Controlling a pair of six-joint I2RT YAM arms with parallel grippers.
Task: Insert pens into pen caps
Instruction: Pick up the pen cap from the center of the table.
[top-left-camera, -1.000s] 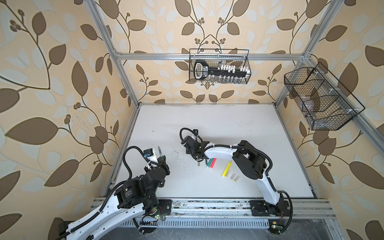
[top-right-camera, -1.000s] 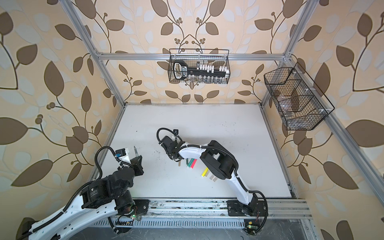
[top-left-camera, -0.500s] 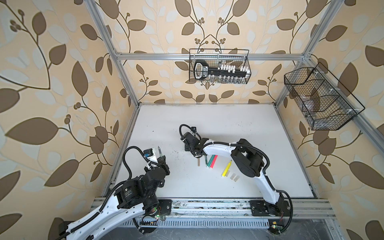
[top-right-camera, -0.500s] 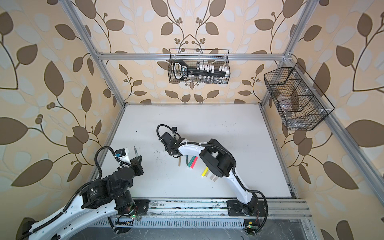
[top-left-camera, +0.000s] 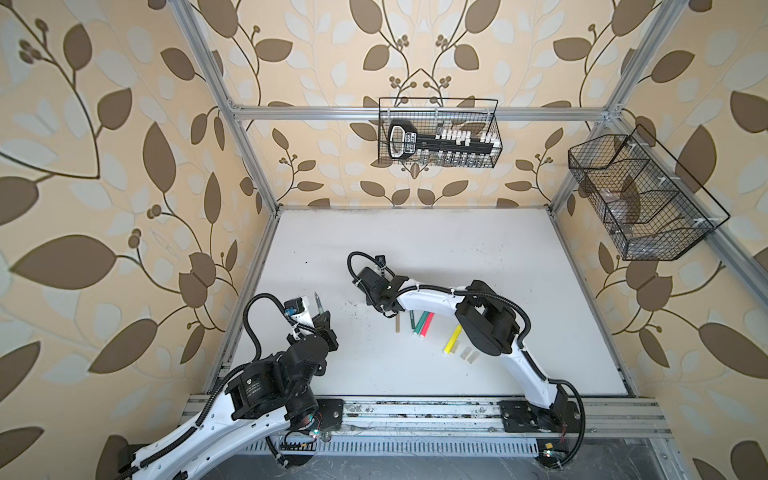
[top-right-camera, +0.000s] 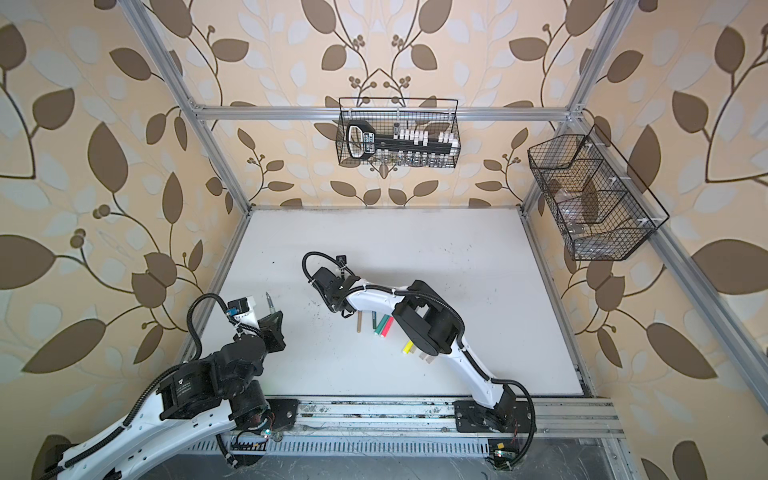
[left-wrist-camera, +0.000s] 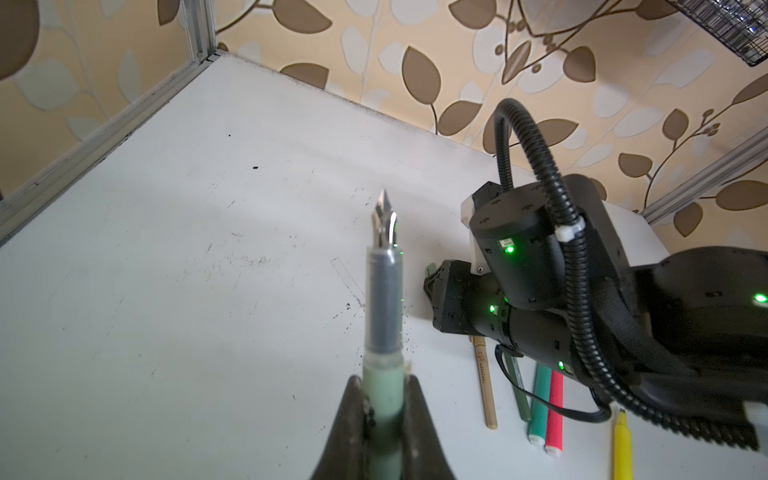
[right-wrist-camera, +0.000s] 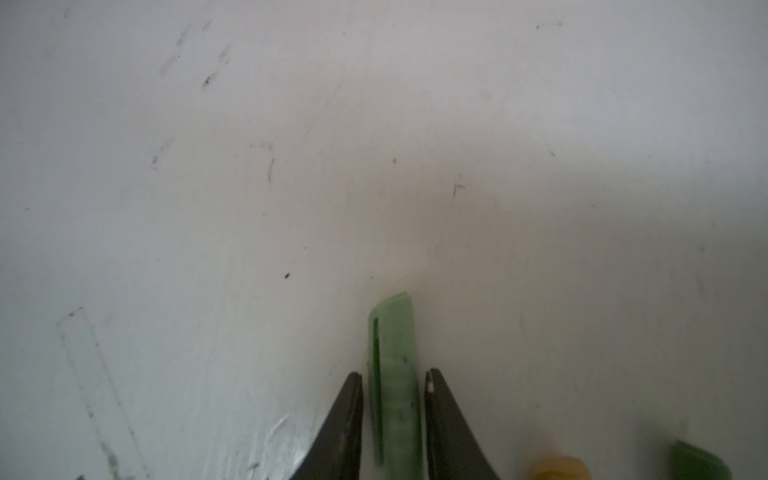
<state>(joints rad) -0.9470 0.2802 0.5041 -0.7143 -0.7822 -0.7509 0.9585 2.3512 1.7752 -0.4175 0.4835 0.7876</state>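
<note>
Sage-green cap (right-wrist-camera: 392, 332), worktop (right-wrist-camera: 208, 166): right gripper (right-wrist-camera: 394, 376) jaws slightly parted astride; left gripper (left-wrist-camera: 382, 378) clamps grey-green pen (left-wrist-camera: 384, 299). Risk: uneven pinch could roll it away.

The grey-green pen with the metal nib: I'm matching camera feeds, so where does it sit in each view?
In a top view: the grey-green pen juts from the left gripper, left of centre.
In a top view: same pose, slightly further left.
Left wrist: close up, clamped between the jaws, nib pointing away.
Right wrist: not in it.
Shared landmark: the tan pen lying to its right, in both top views and the left wrist view.
</note>
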